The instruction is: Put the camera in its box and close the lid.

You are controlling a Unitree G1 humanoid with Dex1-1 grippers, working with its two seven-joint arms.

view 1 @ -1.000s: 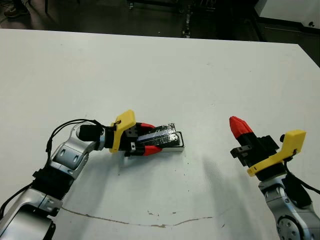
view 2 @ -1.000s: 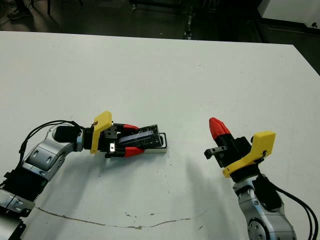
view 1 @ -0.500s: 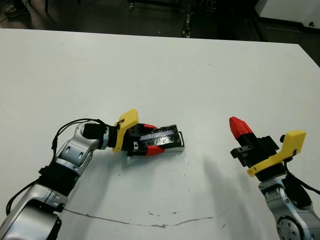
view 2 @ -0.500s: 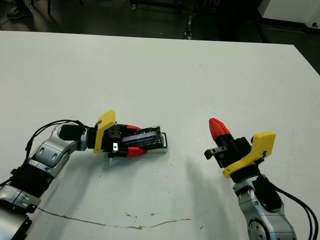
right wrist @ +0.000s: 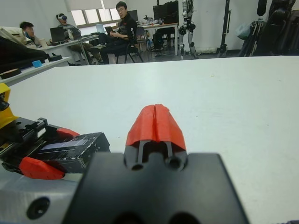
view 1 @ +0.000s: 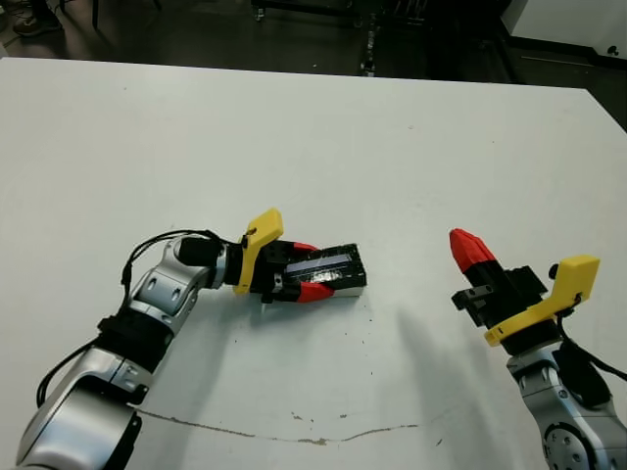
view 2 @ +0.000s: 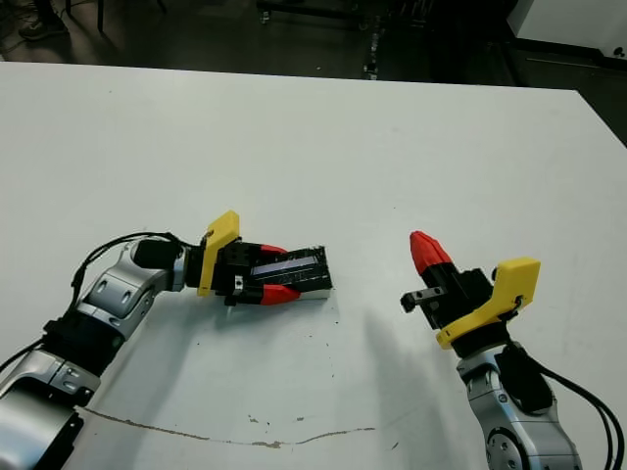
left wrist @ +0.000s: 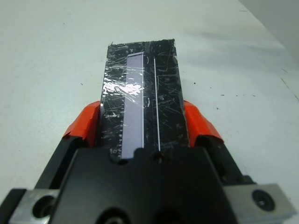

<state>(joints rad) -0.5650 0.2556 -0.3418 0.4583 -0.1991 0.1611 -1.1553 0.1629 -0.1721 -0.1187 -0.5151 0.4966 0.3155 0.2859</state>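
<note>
Bright, even overhead light floods the white surface point(view 1: 313, 127); soft shadows spread toward 6 o'clock beneath both arms (faint ones). Glare streaks the lid point(left wrist: 140, 93), and the nearest gripper bodies blur in the wrist views

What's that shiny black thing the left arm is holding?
On the white table, follow the left end effector to its red fingers. Between them sits the lid: a glossy black rectangle with reflective streaks and a pale stripe, the only dark slab there.
</note>
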